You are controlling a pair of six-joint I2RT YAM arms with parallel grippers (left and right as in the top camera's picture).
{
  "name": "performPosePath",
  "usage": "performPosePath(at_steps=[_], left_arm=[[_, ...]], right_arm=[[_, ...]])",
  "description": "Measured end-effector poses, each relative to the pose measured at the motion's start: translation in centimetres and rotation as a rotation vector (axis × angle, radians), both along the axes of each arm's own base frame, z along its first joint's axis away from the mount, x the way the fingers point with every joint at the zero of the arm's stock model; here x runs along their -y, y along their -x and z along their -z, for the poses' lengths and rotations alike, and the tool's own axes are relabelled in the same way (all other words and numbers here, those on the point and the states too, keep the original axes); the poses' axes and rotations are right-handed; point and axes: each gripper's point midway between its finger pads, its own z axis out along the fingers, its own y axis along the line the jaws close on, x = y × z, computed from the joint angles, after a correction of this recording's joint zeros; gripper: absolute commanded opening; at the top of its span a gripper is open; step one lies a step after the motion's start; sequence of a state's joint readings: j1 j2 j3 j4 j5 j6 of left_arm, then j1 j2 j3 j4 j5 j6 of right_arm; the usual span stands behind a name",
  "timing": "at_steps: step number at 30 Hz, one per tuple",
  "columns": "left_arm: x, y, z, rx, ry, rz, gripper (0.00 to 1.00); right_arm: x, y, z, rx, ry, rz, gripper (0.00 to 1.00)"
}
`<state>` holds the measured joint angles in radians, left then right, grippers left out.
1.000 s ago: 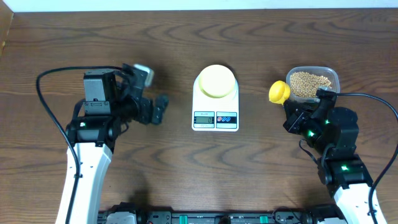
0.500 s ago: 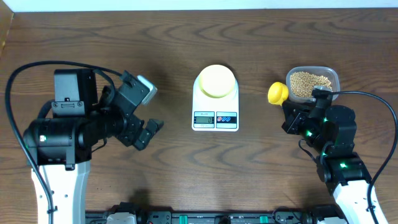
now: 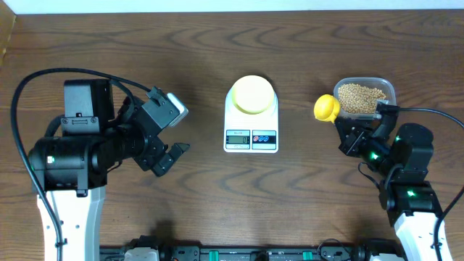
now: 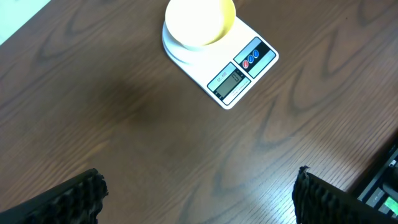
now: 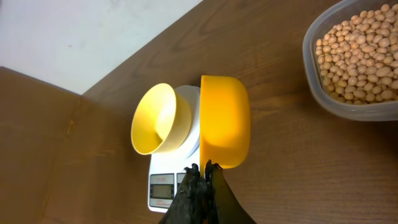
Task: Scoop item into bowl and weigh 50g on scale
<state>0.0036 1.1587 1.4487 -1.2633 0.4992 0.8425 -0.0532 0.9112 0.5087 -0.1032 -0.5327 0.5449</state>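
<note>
Gripping the yellow spoon in my right claw, with my left claw spread wide over the table, I see the beans in their clear tub just beside the spoon and, farther off, the bowl sitting on the scale.

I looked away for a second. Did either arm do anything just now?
The left gripper drew back toward the robot's base, away from the scale, open and empty. The right arm shifted slightly outward, but the right gripper kept hold of the yellow spoon, which barely moved. The bowl, the scale and the tub of beans stayed put. Nothing was picked up or released.
</note>
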Motion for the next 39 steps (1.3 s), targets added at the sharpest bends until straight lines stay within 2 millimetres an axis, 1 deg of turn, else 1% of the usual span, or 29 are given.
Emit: performPosePath(at_steps=[6,19,22,23,25,28,33,39], left_arm=[[0.0,-0.1,0.2,-0.005,-0.002,0.004,0.98],[0.0,-0.2,0.4,-0.01,-0.004,0.006,0.98],[0.0,-0.2,1.6,-0.056,-0.003,0.006,0.98],[0.0,0.0,2.6,-0.104,-0.002,0.006,0.98],[0.0,0.2,3.8,-0.155,-0.003,0.008,0.98],[0.2,0.5,4.5,-0.176,0.0,0.04,0.98],[0.9,0.6,4.2,-0.145,0.018,0.111,0.98],[1.1,0.6,4.0,-0.129,0.023,0.133,0.98]], right_arm=[[-0.6,0.3,-0.3,0.001,-0.032,-0.038,0.01],[-0.7,0.1,-0.8,0.025,-0.035,-0.046,0.01],[-0.7,0.1,-0.8,0.026,-0.035,-0.046,0.01],[-0.7,0.1,-0.9,0.028,-0.035,-0.046,0.01],[-0.7,0.1,-0.9,0.031,-0.034,-0.046,0.01],[-0.7,0.0,-1.0,0.036,-0.033,-0.046,0.01],[-0.7,0.0,-1.0,0.036,-0.033,-0.047,0.01],[-0.8,0.1,-1.0,0.045,-0.024,-0.063,0.01]])
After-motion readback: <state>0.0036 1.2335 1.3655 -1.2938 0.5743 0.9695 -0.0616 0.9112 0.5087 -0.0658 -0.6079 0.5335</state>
